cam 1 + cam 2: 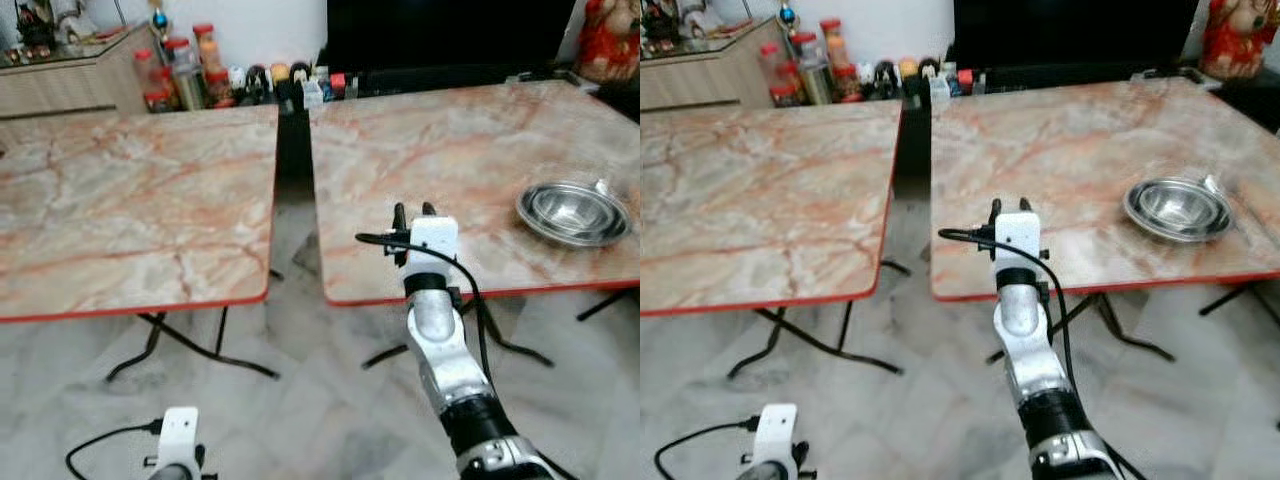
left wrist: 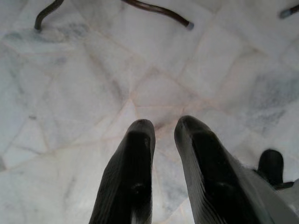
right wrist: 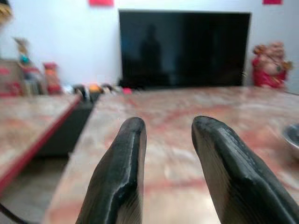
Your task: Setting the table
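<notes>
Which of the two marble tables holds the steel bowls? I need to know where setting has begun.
The right-hand table, the one the right gripper is raised over. The stacked steel bowls sit near its right front edge; the left-hand table holds no bowls.

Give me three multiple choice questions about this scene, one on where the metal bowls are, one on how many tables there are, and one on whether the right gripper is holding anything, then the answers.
1. Where do the steel bowls sit?
A. On the right table, near its front edge
B. On the left table
C. On the floor

2. How many marble-topped tables are in view?
A. One
B. Two
C. Three

3. What is the state of the right gripper?
A. Shut on a bowl
B. Shut on a spoon
C. Open, holding nothing

Answers:
1. A, the bowls rest on the right table, toward its right front corner, with the left table bare.
2. B, two tables stand side by side with a dark gap between them.
3. C, the right wrist view shows the fingers apart with only tabletop between them. The left gripper hangs over the floor.
</notes>
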Motion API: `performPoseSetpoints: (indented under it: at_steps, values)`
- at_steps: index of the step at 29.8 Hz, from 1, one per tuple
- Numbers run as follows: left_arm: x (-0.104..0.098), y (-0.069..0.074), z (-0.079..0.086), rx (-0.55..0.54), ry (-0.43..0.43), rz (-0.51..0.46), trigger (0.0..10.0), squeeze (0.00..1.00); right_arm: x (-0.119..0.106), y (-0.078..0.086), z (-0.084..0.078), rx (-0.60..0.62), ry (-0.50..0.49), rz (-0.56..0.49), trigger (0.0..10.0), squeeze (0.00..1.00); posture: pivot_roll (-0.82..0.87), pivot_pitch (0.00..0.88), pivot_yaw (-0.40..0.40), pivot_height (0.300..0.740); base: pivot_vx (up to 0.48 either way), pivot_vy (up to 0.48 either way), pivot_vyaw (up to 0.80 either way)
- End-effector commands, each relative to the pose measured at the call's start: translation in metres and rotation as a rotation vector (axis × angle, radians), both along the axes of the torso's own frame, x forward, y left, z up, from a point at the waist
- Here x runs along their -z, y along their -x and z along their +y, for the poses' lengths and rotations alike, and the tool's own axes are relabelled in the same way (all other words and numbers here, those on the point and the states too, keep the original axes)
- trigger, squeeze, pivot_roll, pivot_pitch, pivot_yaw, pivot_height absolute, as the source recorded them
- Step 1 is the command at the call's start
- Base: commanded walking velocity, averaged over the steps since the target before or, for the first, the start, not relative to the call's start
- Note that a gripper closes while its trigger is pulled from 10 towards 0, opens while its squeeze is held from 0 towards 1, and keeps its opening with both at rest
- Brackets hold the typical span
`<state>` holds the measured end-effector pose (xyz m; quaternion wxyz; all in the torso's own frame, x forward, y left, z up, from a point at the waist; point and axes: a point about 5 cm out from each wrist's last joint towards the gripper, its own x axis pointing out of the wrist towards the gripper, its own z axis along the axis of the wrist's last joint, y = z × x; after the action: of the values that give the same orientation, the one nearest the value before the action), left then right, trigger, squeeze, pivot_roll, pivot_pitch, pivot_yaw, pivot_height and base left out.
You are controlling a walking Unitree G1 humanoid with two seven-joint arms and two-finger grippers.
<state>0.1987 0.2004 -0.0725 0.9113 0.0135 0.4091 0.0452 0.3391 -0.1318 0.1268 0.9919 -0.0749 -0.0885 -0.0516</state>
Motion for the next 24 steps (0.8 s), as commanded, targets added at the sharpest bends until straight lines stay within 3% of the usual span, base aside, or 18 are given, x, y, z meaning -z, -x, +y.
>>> performPoseSetpoints:
  at_steps: [1,15,24]
  values:
    - [-0.003,-0.002,0.007,-0.024,-0.012,-0.010,10.0,0.00,-0.003,-0.001,0.008,-0.034,-0.007,-0.006,10.0,0.00,-0.08,0.000,0.050,0.728,0.000,0.480,0.00]
    - [-0.002,-0.001,0.008,-0.028,-0.012,-0.008,10.0,0.00,0.047,0.011,-0.005,-0.053,0.038,0.189,10.0,0.00,-0.08,0.000,0.049,0.728,0.000,0.480,0.00]
    - [-0.003,-0.002,0.009,-0.026,-0.015,-0.009,10.0,0.00,0.113,0.044,-0.036,0.016,-0.004,0.492,10.0,0.00,-0.08,0.000,0.051,0.728,0.000,0.480,0.00]
